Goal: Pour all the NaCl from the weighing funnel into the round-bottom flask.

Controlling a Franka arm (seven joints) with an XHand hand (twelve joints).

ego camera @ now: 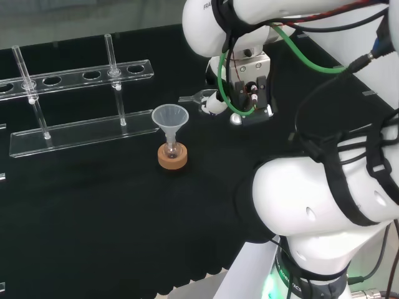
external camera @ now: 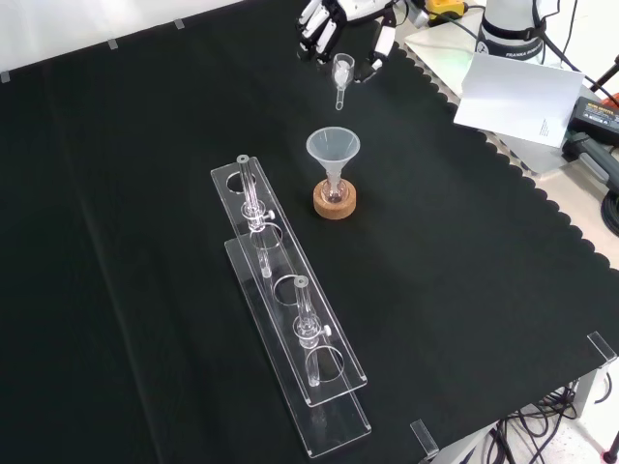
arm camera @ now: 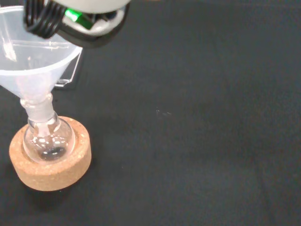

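A small round-bottom flask [ego camera: 172, 149] [external camera: 334, 188] [arm camera: 48, 139] sits in a cork ring [ego camera: 173, 161] [external camera: 335, 204] [arm camera: 51, 169]. A translucent plastic funnel [ego camera: 169, 116] [external camera: 333, 147] [arm camera: 33, 61] stands in its neck. The hand [ego camera: 215, 103] [external camera: 324, 19] [arm camera: 75, 14] holds the clear weighing funnel [ego camera: 194, 98] [external camera: 340, 77] up off the cloth, pinched between fingers and thumb. The weighing funnel's spout points toward the plastic funnel and stops short of its rim. I cannot tell what the weighing funnel holds. A dark fleck shows at the flask's bottom.
A long clear plastic rack [ego camera: 81, 128] [external camera: 290, 319] with two clear posts stands behind the flask in the head view, left of it in the front view. White sheets of paper [external camera: 513, 92] lie past the cloth's scalloped edge [external camera: 503, 164]. The arm's white links [ego camera: 324, 205] stand at the head view's right.
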